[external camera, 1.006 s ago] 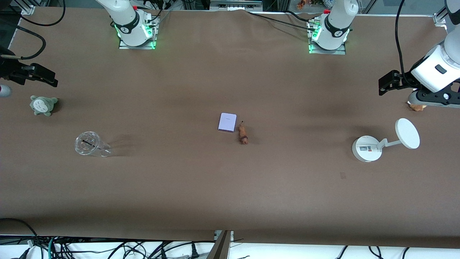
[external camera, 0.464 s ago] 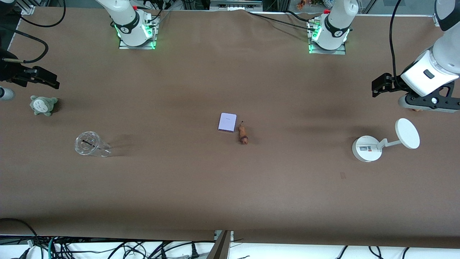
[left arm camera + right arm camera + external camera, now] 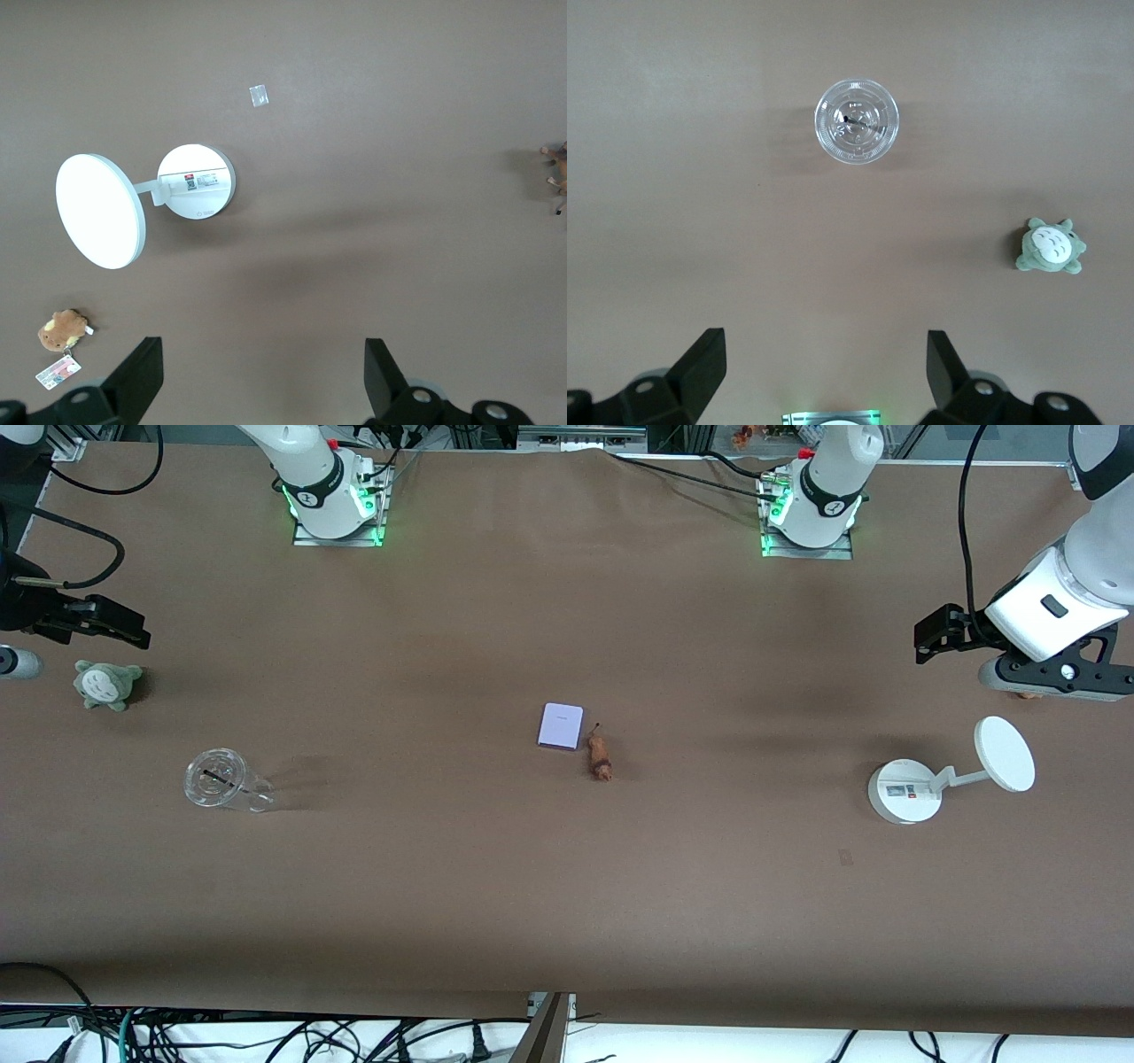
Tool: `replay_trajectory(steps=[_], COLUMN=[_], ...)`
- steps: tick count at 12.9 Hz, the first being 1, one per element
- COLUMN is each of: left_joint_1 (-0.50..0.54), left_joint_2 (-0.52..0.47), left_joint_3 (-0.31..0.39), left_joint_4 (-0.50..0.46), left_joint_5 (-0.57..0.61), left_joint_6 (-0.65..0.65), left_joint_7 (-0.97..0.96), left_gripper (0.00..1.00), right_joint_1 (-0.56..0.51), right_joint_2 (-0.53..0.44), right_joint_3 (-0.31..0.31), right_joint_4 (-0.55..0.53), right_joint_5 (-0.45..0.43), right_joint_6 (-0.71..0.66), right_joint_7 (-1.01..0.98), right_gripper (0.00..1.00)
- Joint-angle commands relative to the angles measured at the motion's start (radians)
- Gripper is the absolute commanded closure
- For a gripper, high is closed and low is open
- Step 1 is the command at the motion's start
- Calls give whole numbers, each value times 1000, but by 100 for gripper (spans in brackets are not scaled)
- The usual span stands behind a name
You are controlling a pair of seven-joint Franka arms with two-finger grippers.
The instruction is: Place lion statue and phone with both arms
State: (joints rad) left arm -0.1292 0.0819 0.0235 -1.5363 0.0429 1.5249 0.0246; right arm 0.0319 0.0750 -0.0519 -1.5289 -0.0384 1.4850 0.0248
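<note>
Both arms hang high at the ends of the tabletop (image 3: 567, 921), and nothing is gripped. The left gripper (image 3: 261, 381) hovers over the left arm's end, fingers (image 3: 142, 367) spread wide with bare tabletop between them, above the white stand (image 3: 905, 790) and the small brown plush (image 3: 62, 329). The right gripper (image 3: 824, 376) hovers over the right arm's end, fingers (image 3: 704, 359) likewise released and empty, near the green plush (image 3: 106, 684) and the clear cup (image 3: 217, 779). The prizes sit mid-table: the phone (image 3: 561, 726) lies flat, and the lion statue (image 3: 600, 755) is just beside it, toward the left arm's end and a touch nearer the front camera. The step in hand looks like the reach-in. Since the two lie so close, each arm would do best to come in from its own end, the left for the lion, the right for the phone, so wrists don't clash. The phone lies low, so the fingers should straddle its narrow edges. The stand's base and the plush's tag carry labels, too small to read.
</note>
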Motion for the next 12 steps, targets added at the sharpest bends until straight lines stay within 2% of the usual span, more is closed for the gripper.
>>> replay_trajectory(steps=[1, 4, 5, 7, 10, 12], left_joint_1=[-7, -9, -10, -13, -107, -151], left_joint_2=[15, 82, 129, 189, 283, 408], left_joint_3=[-31, -144, -202, -276, -292, -294], left_joint_4=[24, 24, 25, 25, 27, 62], left_joint_5=[-31, -31, -22, -17, 12, 11], left_joint_6=[-6, 29, 79, 171, 291, 334], left_joint_7=[-52, -164, -225, -403, -529, -541], left_gripper=[0, 0, 0, 0, 0, 0], right_joint_1=[-7, -6, -6, -6, 0, 2], right_joint_2=[31, 58, 72, 80, 100, 120], right_joint_3=[7, 7, 7, 9, 15, 17], right_joint_4=[26, 26, 24, 26, 27, 27], right_joint_5=[14, 11, 14, 14, 12, 12], right_joint_6=[14, 30, 49, 51, 67, 86], right_joint_7=[-2, 0, 13, 14, 15, -2], right_gripper=[0, 0, 0, 0, 0, 0])
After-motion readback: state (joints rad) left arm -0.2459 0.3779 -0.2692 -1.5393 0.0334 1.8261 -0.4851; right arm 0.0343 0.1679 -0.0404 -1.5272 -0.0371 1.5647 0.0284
